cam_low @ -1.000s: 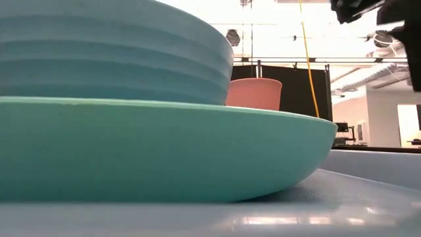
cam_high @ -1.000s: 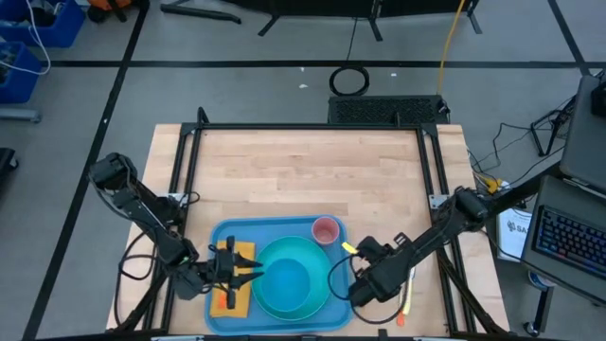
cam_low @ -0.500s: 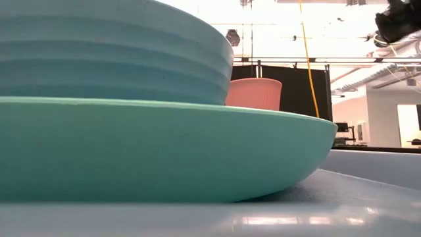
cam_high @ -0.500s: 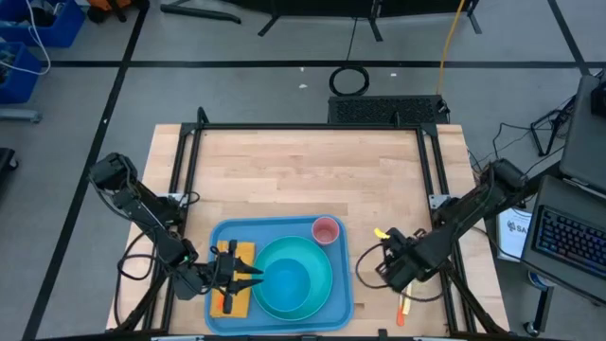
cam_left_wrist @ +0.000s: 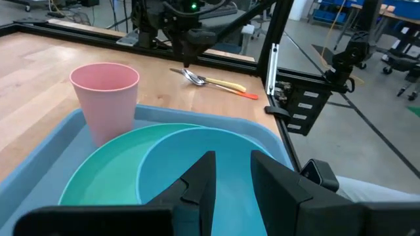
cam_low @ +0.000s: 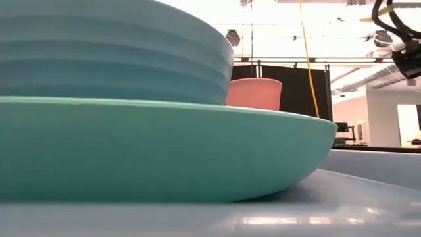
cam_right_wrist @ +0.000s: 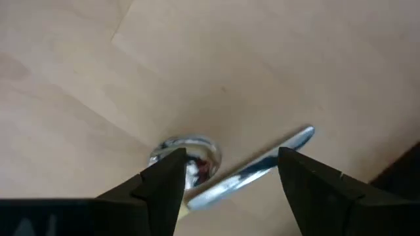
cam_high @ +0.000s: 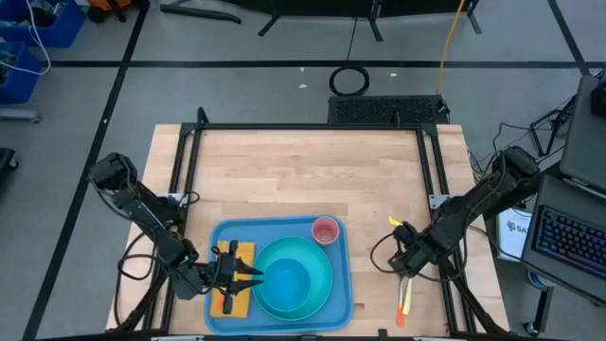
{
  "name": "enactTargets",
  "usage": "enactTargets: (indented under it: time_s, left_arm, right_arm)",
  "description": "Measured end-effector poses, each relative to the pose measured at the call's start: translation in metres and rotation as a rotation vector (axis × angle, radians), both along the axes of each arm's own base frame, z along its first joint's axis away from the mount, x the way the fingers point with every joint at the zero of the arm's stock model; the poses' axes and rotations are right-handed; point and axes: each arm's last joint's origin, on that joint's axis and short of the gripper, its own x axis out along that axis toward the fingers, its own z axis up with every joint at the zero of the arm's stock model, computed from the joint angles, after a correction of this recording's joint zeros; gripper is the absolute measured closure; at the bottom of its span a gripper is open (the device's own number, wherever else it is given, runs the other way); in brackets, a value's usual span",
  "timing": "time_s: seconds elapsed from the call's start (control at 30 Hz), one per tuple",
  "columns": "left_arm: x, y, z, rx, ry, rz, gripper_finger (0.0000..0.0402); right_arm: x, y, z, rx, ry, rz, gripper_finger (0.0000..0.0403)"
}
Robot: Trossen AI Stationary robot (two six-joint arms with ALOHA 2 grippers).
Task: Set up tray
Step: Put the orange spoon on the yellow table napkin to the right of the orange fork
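The right gripper [cam_high: 405, 268] is held just above the wooden table [cam_high: 303, 170], to the right of the tray, and its two fingers [cam_right_wrist: 164, 180] are seen spread wide apart with nothing between them. Directly under that gap a metal spoon [cam_right_wrist: 190, 160] and a metal knife [cam_right_wrist: 262, 164] are found lying on the bare wood, touching or nearly touching each other; their yellow and orange handles [cam_high: 405, 301] are seen extending toward the table's near edge. The left gripper [cam_high: 248, 277] is positioned over the left part of the tray, with its fingers [cam_left_wrist: 200, 180] parted only partly and reaching over the bowl; whether anything is clamped cannot be told. Beneath it a yellow-orange napkin [cam_high: 232, 289] is laid flat along the tray's left side. The tray [cam_high: 220, 237], a blue rectangle with rounded corners, is set on the table near the front edge, somewhat left of centre. On it a teal plate [cam_high: 322, 260] is placed, and a blue bowl [cam_high: 289, 284] is nested on the plate. A pink cup [cam_high: 326, 230] is stood upright in the tray's far right corner, just beside the plate's rim.
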Motion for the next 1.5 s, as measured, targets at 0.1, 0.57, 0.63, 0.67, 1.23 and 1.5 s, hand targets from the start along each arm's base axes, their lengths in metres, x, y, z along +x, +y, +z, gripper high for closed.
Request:
enactTargets:
  time_s: [0.1,0.57,0.63,0.67,1.23,1.5]
  left_arm:
    - [0.0,0.0,0.0,0.002,0.001,-0.001,0.0302]
    - [0.0,0.0,0.0,0.003,0.001,-0.002,0.0302]
    - [0.0,0.0,0.0,0.004,0.002,-0.002,0.0302]
    - [0.0,0.0,0.0,0.004,0.002,-0.002,0.0302]
    - [0.0,0.0,-0.002,0.015,0.013,0.0,0.0302]
    - [0.0,0.001,-0.002,0.015,0.013,0.001,0.0302]
  right_arm:
    - [0.0,0.0,-0.005,0.013,-0.015,-0.005,0.0175]
    - [-0.002,-0.002,-0.021,0.058,-0.034,-0.002,0.0176]
    - [-0.002,-0.001,-0.025,0.077,-0.054,-0.001,0.0176]
    - [-0.002,-0.001,-0.027,0.085,-0.064,-0.001,0.0177]
    - [-0.002,-0.002,-0.036,0.153,-0.138,0.007,0.0177]
    - [-0.003,-0.002,-0.035,0.155,-0.141,0.012,0.0209]
